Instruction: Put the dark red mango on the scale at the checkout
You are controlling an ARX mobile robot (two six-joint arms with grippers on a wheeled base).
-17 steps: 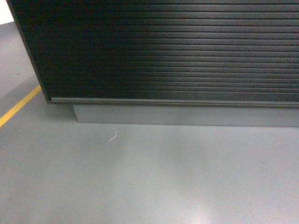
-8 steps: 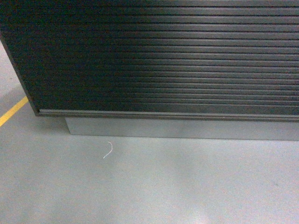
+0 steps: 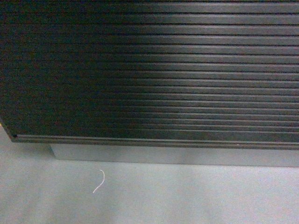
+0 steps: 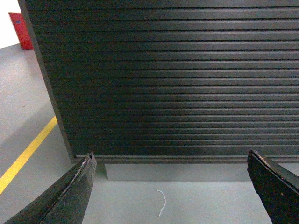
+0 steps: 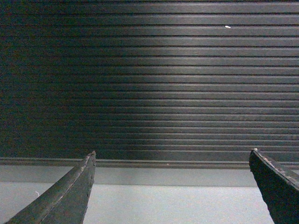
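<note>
Head view: checkout [image 3: 149,70] slats fill upper frame; left pincer [image 4: 170,163], right pincer [image 5: 172,161] released, empty.

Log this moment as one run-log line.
stage: facing checkout front | left gripper: open, empty | right gripper: open, empty | mango, scale: not in view

Dim, grainy pics w/ soft focus; faint sheen mid checkout [image 3: 154,70] slats, left side darker.
</note>
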